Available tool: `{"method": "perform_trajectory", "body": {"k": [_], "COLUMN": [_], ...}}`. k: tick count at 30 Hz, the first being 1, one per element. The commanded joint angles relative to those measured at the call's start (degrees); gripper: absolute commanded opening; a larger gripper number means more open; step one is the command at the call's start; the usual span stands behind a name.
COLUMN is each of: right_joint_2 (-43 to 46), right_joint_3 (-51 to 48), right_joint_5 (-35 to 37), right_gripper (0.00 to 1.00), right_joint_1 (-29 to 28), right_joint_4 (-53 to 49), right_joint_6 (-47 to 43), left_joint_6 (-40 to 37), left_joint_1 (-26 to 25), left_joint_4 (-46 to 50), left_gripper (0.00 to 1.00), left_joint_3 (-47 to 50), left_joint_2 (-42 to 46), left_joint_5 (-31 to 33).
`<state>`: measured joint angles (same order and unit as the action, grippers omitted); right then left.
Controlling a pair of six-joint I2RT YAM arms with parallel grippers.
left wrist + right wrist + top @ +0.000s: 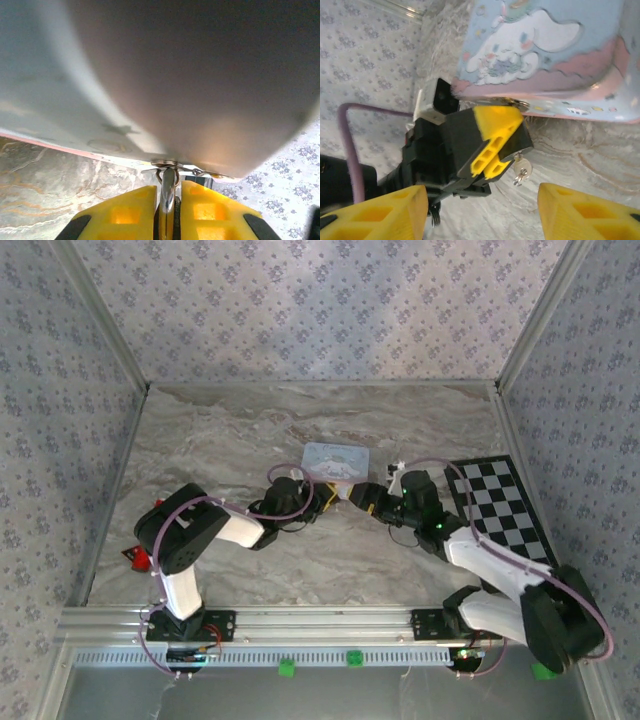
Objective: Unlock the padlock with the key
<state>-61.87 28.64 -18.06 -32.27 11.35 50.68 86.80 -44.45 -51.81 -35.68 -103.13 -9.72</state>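
The pale blue cartoon tin (335, 458) lies mid-table, and both grippers meet at its near edge. My left gripper (325, 498) (169, 187) is shut on the small black padlock; its silver shackle (169, 197) stands between the yellow fingers, hooked to the tin's clasp. In the right wrist view the left gripper (495, 131) clamps the padlock (519, 145). The silver key (523, 167) hangs from the padlock's underside with nothing holding it. My right gripper (362, 495) (482, 200) is open just short of the key, with a finger on either side and touching nothing.
A black-and-white checkerboard (500, 505) lies on the right of the marble table. A small red object (138, 560) sits at the left edge. Patterned walls close in three sides. The left arm's purple cable (345, 130) loops close by.
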Motion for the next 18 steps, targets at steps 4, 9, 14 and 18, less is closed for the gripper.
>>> {"method": "perform_trajectory", "body": {"k": [4,9,14,18], "right_joint_2": [4.56,2.22,-3.0,-5.96], "right_joint_3": [-1.17,-4.62,-4.4,-4.27], "right_joint_5": [17.7,20.68,22.0,23.54], "right_gripper": [0.54,0.54,0.49,0.5], "right_joint_1": [-10.03,-13.69,-15.31,-16.07], "right_joint_4": [-9.08,-1.68,1.37,3.61], "right_joint_6": [-29.84,-36.38,-42.35,-43.91], "left_joint_6": [-2.76,-2.96,-3.05,-3.19], "left_joint_1": [0.44,0.33,0.3,0.24], "left_joint_4": [-0.83,-0.88,-0.21,-0.31], "left_gripper": [0.0,0.0,0.0,0.0], "left_joint_3": [0.09,0.35,0.77,0.88], "left_joint_2": [3.02,3.36,4.16,4.77], "left_joint_5": [-2.79,-4.25,-5.22,-6.16]}}
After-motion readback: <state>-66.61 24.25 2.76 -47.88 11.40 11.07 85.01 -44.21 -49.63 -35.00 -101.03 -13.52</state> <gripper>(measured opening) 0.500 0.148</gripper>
